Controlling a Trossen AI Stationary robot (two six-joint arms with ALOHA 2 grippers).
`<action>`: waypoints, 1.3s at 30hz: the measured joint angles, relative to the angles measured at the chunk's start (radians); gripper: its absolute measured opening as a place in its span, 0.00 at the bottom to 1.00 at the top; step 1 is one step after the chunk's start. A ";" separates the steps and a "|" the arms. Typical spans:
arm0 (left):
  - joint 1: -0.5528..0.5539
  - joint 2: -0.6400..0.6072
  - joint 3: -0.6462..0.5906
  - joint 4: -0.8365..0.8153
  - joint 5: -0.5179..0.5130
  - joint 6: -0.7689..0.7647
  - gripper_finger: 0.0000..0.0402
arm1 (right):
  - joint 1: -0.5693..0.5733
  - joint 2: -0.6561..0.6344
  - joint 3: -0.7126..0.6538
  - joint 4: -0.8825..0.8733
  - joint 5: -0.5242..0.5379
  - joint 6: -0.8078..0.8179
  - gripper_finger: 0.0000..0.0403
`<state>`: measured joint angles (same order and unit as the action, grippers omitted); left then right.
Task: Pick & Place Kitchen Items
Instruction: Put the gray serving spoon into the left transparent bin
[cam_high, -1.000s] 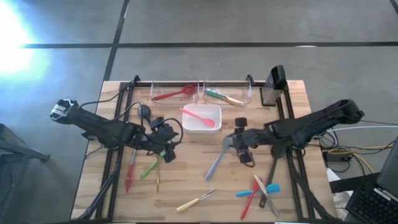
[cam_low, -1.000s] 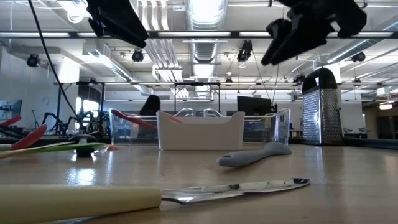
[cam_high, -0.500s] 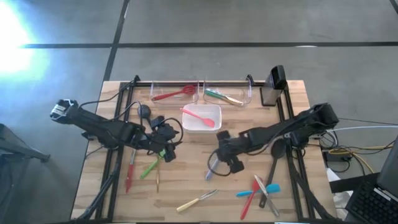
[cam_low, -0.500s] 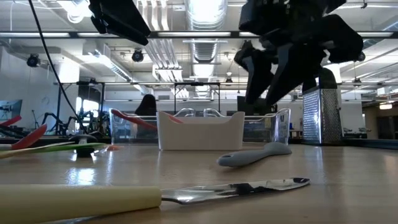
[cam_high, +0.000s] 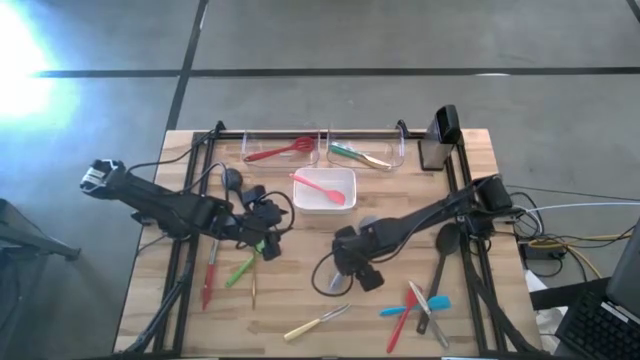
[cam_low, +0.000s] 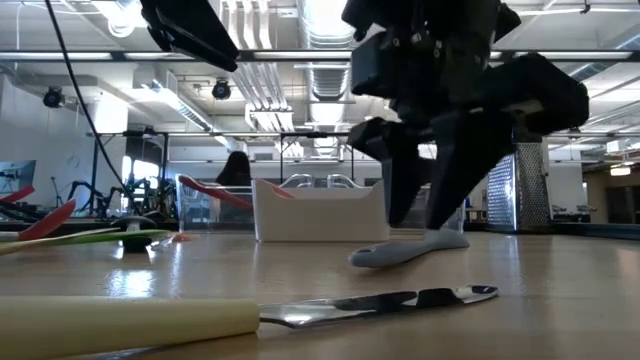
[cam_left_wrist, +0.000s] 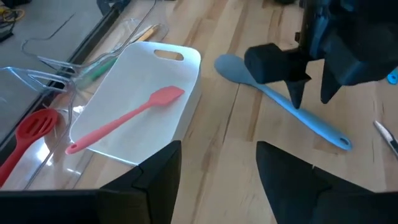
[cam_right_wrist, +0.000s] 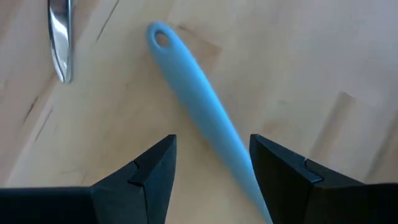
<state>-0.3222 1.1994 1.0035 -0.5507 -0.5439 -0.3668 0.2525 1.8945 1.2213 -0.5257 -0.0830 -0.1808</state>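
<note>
Right gripper (cam_right_wrist: 211, 171) open, straddling blue spatula (cam_right_wrist: 199, 106) handle.

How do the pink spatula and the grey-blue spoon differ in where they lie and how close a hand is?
The pink spatula lies inside the white dish; the grey-blue spoon lies flat on the bare table. No hand is at the pink spatula, while the right hand hangs open just above the grey-blue spoon's handle. Both are slim, long-handled and unheld.
</note>
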 joint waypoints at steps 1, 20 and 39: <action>0.000 -0.003 0.000 0.001 0.000 0.001 0.53 | 0.005 0.007 0.001 0.004 0.000 -0.001 0.49; 0.001 -0.041 0.000 0.003 -0.001 0.023 0.53 | 0.018 0.113 0.003 0.039 0.004 0.031 0.30; 0.002 -0.042 0.000 0.026 -0.045 0.029 0.53 | 0.021 -0.321 -0.002 -0.063 0.080 0.156 0.13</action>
<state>-0.3202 1.1572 1.0031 -0.5251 -0.5892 -0.3381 0.2732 1.5733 1.2198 -0.5884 -0.0026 -0.0250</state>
